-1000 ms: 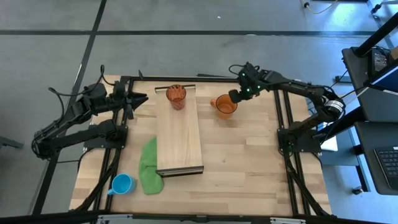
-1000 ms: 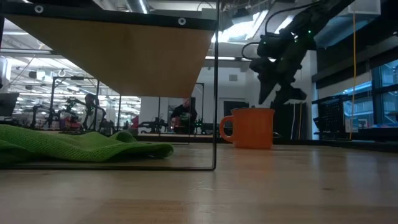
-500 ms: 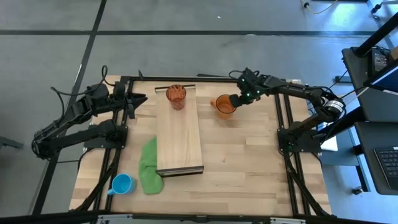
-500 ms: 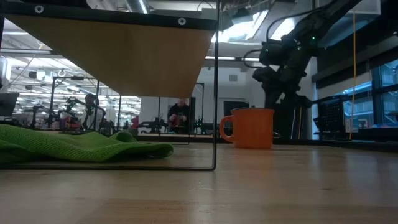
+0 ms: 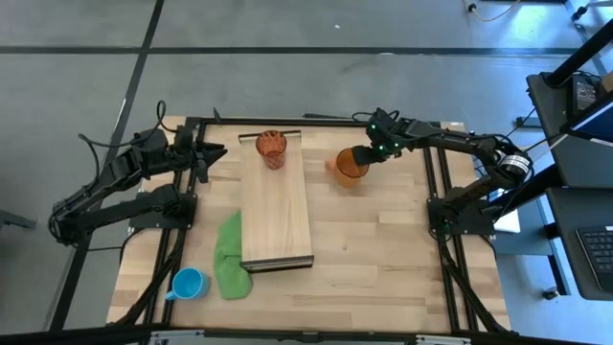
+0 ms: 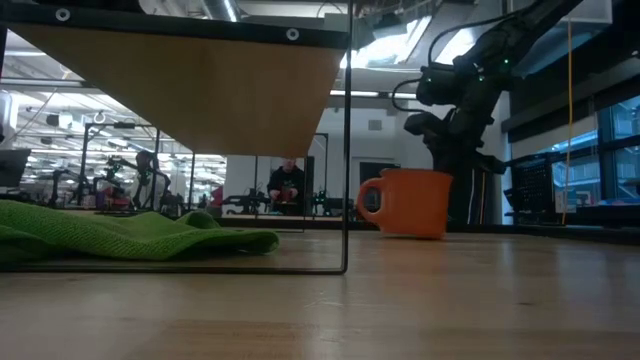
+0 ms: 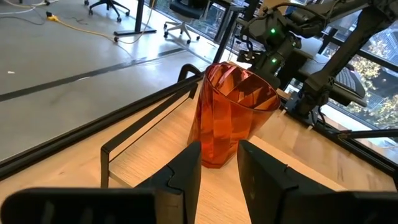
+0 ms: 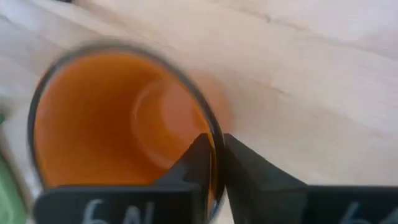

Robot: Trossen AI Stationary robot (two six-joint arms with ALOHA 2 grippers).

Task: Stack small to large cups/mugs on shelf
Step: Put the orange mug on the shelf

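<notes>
The right gripper [image 5: 362, 155] pinches the orange mug [image 5: 349, 166] by its rim, upper centre-right; open tabletop [image 5: 383, 249] below. The left gripper [image 5: 213, 151], upper left, has its jaws slightly parted.

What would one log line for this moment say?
right gripper: shut on orange mug rim | left gripper: idle by table edge | red tumbler: on shelf

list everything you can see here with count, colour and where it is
tumbler: 1, dark red, standing on the shelf's far end
orange mug: 1, orange, on the table right of the shelf, tilted, its rim pinched by the right gripper
blue mug: 1, light blue, near left table corner
cloth: 1, green, beside the shelf's left edge
shelf: 1, light wood, mid-table
table: 1, light wood
left gripper: 1, dark, left of the tumbler, empty
right gripper: 1, dark, on the mug's rim
</notes>
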